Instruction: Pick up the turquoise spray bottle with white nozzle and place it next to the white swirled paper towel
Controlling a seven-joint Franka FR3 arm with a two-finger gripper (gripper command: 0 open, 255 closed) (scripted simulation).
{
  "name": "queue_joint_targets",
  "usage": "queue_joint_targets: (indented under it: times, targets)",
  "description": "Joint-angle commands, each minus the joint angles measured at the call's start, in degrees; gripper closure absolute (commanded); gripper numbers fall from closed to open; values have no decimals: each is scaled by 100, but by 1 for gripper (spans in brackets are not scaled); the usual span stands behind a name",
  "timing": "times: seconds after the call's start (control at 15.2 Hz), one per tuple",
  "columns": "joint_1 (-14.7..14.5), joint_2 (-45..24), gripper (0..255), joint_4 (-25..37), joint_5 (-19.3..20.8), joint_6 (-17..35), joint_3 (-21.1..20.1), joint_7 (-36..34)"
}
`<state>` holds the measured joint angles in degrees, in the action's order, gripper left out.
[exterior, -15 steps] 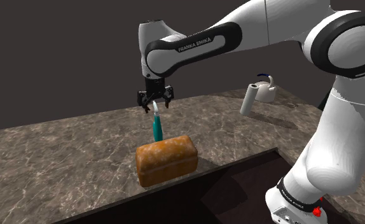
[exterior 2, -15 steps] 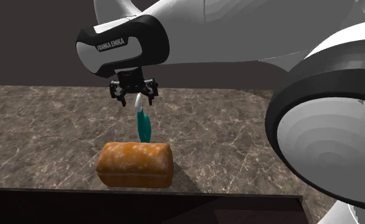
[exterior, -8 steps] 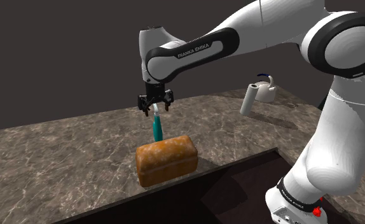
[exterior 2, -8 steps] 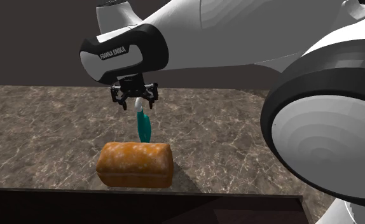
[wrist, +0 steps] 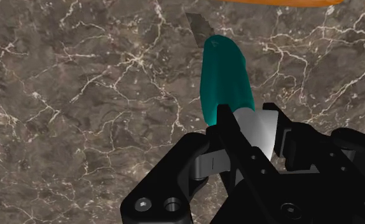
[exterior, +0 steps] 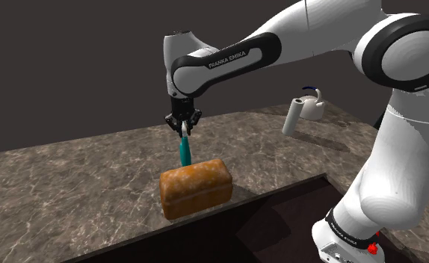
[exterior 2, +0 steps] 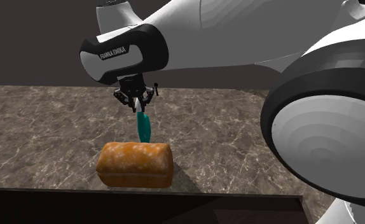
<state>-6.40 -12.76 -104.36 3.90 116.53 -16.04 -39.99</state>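
On the counter [exterior: 71,172] the spray bottle [exterior: 184,152] stands behind the loaf [exterior: 196,187], paper towel [exterior: 291,117] well apart.

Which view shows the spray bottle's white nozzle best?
The wrist view: the gripper clasps the spray bottle by its white nozzle. The shoulder and second exterior views show the turquoise body behind a brown loaf, the nozzle mostly covered by the gripper.
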Motion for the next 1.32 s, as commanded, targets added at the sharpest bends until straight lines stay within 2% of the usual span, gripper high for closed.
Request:
queue_joint_targets:
  times: [0.0, 0.33, 1.25]
  targets:
    - [0, -1, 255, -2, 0, -1, 0, 0]
    - [0, -1, 255, -2, 0, 1, 0, 0]
    - [6, 230, 255, 786, -87, -1008, -23, 59]
